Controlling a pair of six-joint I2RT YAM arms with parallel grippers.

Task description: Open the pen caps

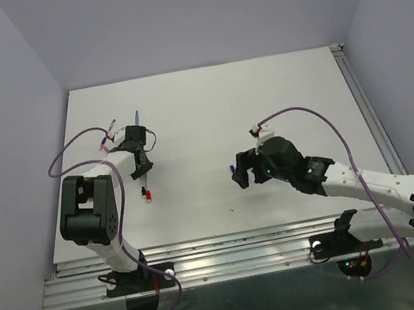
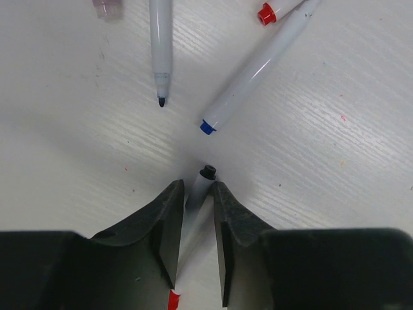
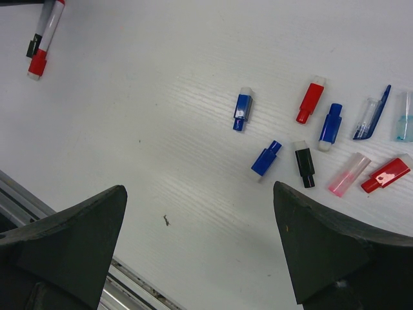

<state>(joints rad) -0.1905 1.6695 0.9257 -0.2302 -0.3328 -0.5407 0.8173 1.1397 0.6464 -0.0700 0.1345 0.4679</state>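
Note:
My left gripper (image 2: 199,188) is closing on a whitish pen (image 2: 200,187) with a black end and a red part near my palm. It lies low over the table; in the top view the gripper (image 1: 144,174) is at the left. My right gripper (image 3: 199,190) is open and empty above the table, at mid-table in the top view (image 1: 240,175). Loose pen caps lie beyond it: a dark blue cap (image 3: 242,108), a red cap (image 3: 310,102), two more blue caps (image 3: 330,123) (image 3: 266,159), a black cap (image 3: 304,166) and a light blue cap (image 3: 404,116).
Other pens lie ahead of the left gripper: an uncapped black-tipped pen (image 2: 160,51), a blue-ended pen (image 2: 258,71) and a red-ended pen (image 2: 266,14). A pink cap (image 3: 348,174) and another red cap (image 3: 386,175) lie at the right. The table's metal front rail (image 3: 122,294) is close below.

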